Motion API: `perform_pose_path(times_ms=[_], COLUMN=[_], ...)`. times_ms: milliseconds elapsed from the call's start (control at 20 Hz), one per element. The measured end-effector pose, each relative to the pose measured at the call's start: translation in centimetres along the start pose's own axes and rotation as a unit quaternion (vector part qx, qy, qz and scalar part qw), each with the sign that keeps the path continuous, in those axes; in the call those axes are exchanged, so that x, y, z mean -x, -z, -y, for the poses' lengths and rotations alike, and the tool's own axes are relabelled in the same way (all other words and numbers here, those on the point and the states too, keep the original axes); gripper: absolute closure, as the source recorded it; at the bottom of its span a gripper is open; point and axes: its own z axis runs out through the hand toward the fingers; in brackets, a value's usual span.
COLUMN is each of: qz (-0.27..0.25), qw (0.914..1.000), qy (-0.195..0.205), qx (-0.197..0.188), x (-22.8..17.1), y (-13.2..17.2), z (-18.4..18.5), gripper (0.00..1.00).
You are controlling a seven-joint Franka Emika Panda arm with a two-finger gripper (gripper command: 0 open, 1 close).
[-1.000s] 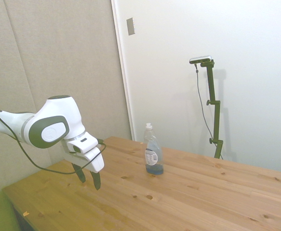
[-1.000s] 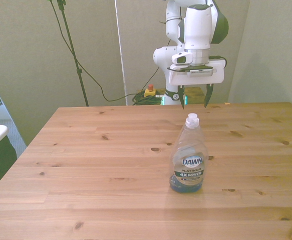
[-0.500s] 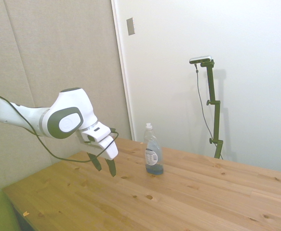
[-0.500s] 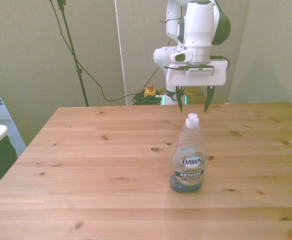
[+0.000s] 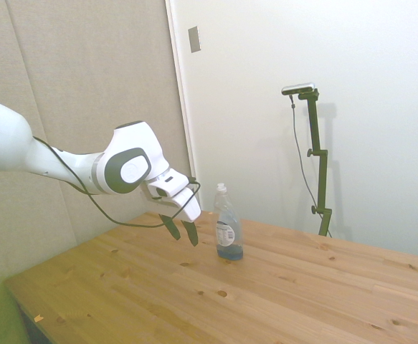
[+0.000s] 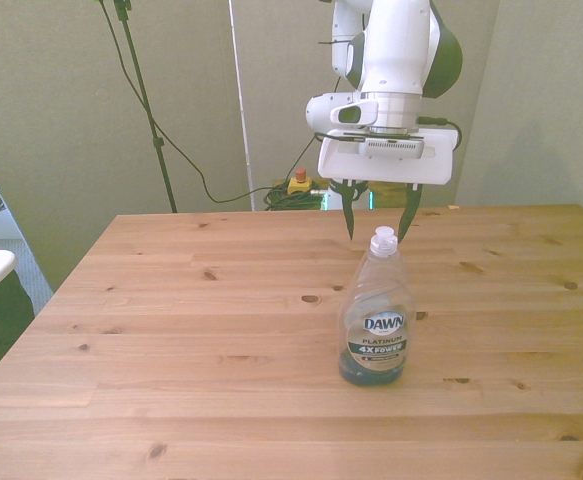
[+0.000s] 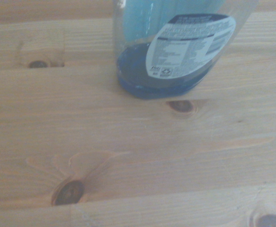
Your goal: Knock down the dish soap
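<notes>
One gripper (image 6: pixel 379 222), fingers spread apart and holding nothing, hangs in the air just behind the cap of the dish soap (image 6: pixel 375 312), not touching it. Dawn bottle stands upright on the wooden table (image 6: pixel 171 330), blue liquid pooled at its base (image 7: pixel 152 82).

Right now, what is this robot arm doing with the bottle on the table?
The white arm is reaching toward the dish soap, which stands upright on the wooden table. The gripper is open and hangs above the table, a little short of the bottle and about level with its upper half. Nothing touches the bottle yet. The wrist view shows its base with blue liquid, seen from close by. The bottle has not been knocked down.
</notes>
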Motion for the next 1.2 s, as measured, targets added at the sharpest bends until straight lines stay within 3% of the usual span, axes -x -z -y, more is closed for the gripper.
perform_pose_path(times_ms=[800, 1200], qz=[-0.017, -0.052], qw=[0.9987, 0.9966], qy=[-0.048, -0.063], qx=[-0.001, -0.013], x=[-4.2, -5.7], y=[-2.7, -2.6], z=[3.1, 8.2], gripper=[1.00, 1.00])
